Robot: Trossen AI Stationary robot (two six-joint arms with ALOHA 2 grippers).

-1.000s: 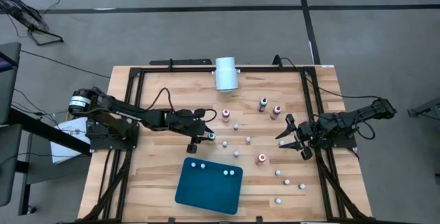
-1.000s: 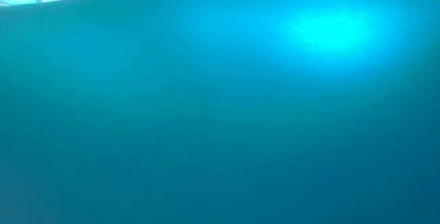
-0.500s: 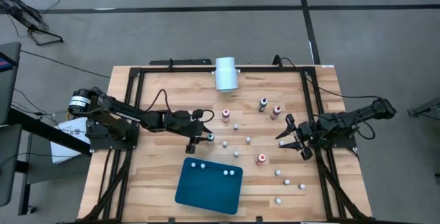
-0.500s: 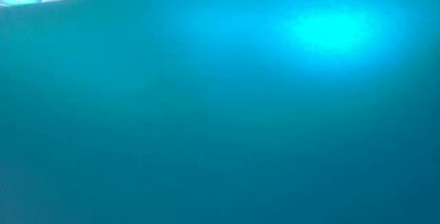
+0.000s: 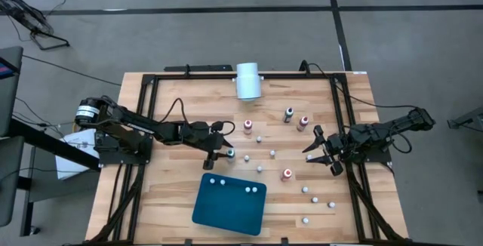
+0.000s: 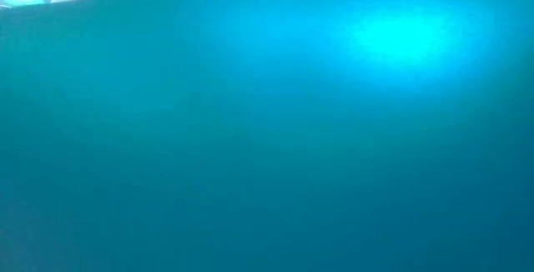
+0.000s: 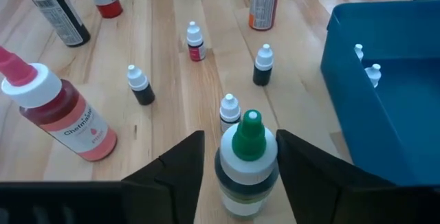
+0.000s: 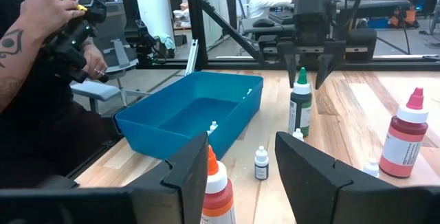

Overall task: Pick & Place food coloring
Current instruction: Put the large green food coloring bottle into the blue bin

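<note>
The left gripper (image 7: 240, 157) stands with its fingers apart around a green-capped food coloring bottle (image 7: 246, 163), upright on the table (image 5: 173, 201) just beside the blue tray (image 5: 230, 204). The right gripper (image 5: 321, 149) waits open near the table's right side, with nothing between its fingers.

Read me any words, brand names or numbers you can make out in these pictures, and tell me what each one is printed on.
"Chefmaster": on the label of the red bottle with a pink tip, left wrist view.
Small print on the orange bottle and the dark bottle: too small to read.
Label on the green-tipped bottle standing between the left gripper's fingers: not legible.
Nothing else readable.
</note>
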